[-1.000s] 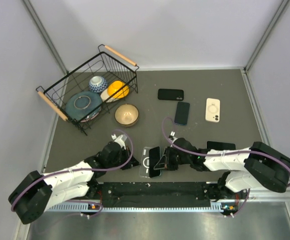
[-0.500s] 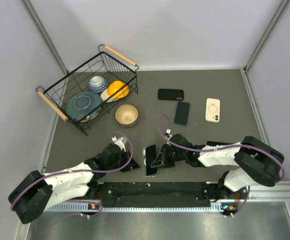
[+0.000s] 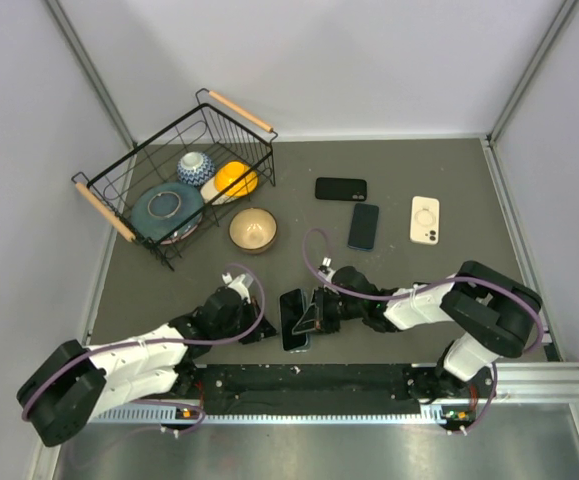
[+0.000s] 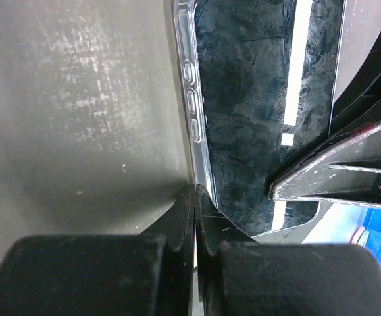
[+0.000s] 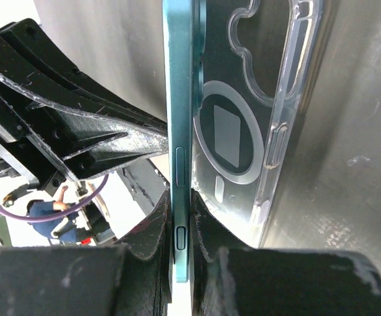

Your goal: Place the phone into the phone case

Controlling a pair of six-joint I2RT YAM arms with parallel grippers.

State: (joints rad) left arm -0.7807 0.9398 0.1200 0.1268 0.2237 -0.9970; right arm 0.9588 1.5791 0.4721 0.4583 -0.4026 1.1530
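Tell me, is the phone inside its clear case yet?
Not yet. The teal phone stands on edge in the right gripper, tilted away from the clear case, whose rim the left gripper rests against.

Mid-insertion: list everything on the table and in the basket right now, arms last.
wire basket: one, black with wooden handles, far left
plate: one, teal-blue, in the basket
patterned bowl: one, blue and white, in the basket
yellow bowl: one, in the basket
tan bowl: one, on the table beside the basket
black phone: one, far centre
blue phone: one, right of centre
cream phone or case: one, far right
clear case: one, near centre
teal phone: one, on edge against the clear case
left gripper: jaws shut, resting against the clear case's rim
right gripper: jaws shut on the teal phone
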